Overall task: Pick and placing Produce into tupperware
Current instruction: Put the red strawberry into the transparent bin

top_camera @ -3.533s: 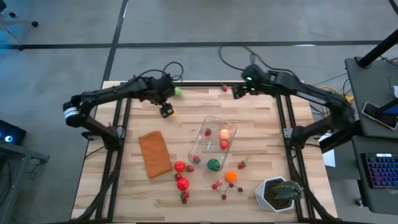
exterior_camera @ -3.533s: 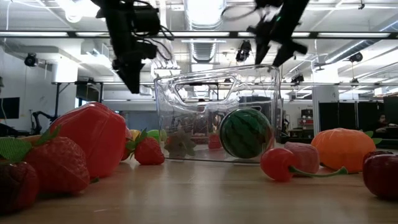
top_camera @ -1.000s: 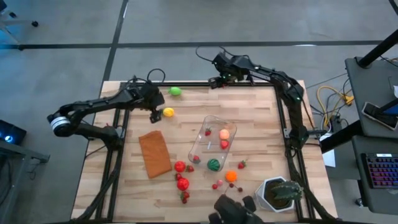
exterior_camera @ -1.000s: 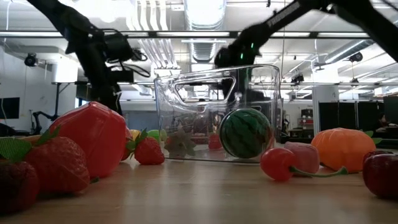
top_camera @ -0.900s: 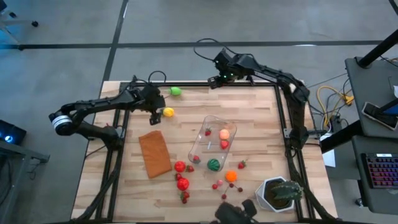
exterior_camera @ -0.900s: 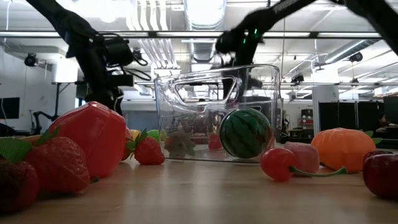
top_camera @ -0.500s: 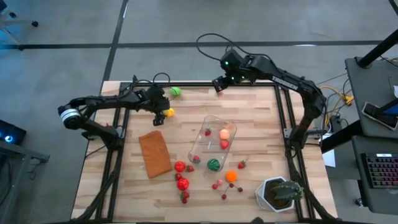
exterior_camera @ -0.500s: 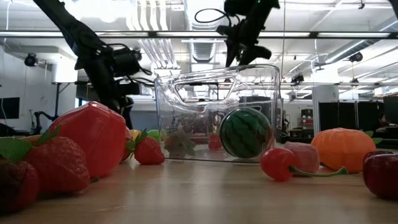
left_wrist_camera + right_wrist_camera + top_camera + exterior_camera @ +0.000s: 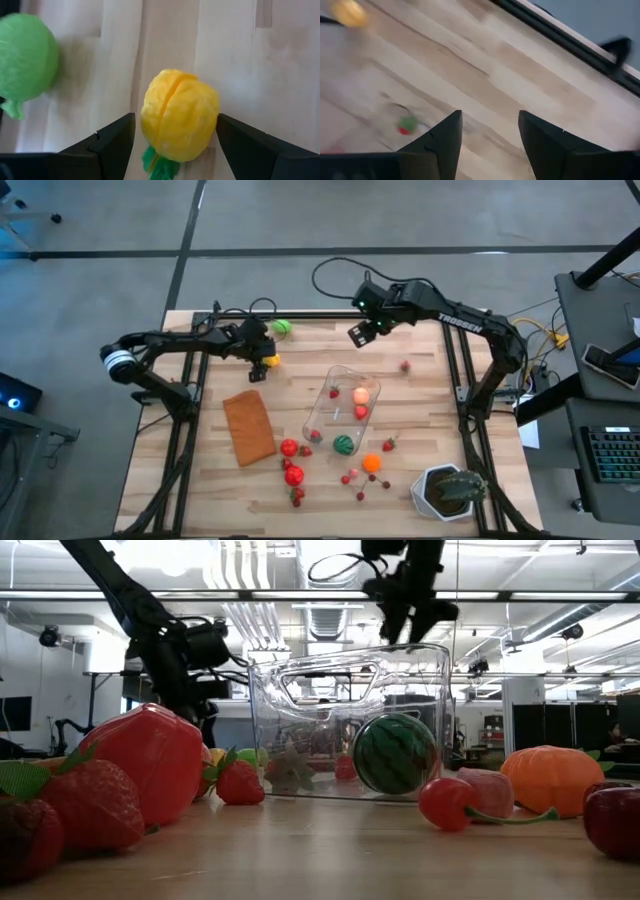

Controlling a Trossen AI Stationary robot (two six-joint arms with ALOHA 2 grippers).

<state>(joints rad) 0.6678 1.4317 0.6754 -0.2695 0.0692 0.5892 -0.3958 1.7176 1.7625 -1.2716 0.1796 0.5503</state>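
Observation:
My left gripper (image 9: 263, 359) is low over the table's far-left part and open. In its wrist view its fingers stand on either side of a yellow fruit (image 9: 179, 116) that rests on the wood. A green fruit (image 9: 26, 57) lies just beyond it. My right gripper (image 9: 359, 332) hangs open and empty above the far middle of the table (image 9: 490, 145). The clear tupperware (image 9: 345, 410) sits mid-table, with several small fruits and a green striped ball (image 9: 394, 754) inside. More produce (image 9: 292, 462) lies near it. My left gripper comes at the yellow fruit (image 9: 150, 107) from above, one finger on each side of it. The fruit sits on the table. I cannot tell whether either finger (image 9: 118, 140) touches it.
A flat brown-orange rectangle (image 9: 248, 426) lies left of the tupperware. A plant in a white pot (image 9: 450, 490) stands at the near right corner. A small red berry (image 9: 404, 365) lies right of the tupperware. An orange fruit (image 9: 371, 463) and cherries (image 9: 352, 477) lie near the front edge.
My left gripper has come down over the yellow fruit, so that its fingers now straddle it. My right gripper has moved a little from the far edge toward the near edge. A red berry now lies right of the tupperware, where none lay half a second ago.

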